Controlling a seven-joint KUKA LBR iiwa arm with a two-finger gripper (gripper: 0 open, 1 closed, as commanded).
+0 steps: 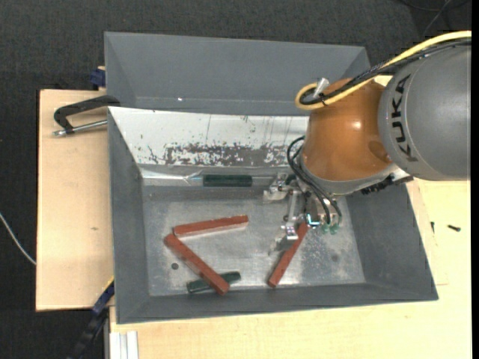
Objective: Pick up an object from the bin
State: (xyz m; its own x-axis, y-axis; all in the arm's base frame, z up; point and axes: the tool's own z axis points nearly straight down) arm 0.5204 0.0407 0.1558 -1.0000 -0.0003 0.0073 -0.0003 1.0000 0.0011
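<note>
My gripper point(294, 227) hangs below the orange wrist cover, low over the right half of the bin floor. It sits right at the upper end of a red-brown stick point(281, 265), which slants down and to the left from there towards the front wall. The stick's top end is partly hidden by the gripper's metal parts. I cannot tell whether the stick is touched or gripped.
A second red-brown stick point(212, 226) lies across the middle of the floor. A third point(194, 261) runs diagonally at front left, ending on a small dark green piece point(215, 282). A dark green bar point(228, 179) rests against the back wall.
</note>
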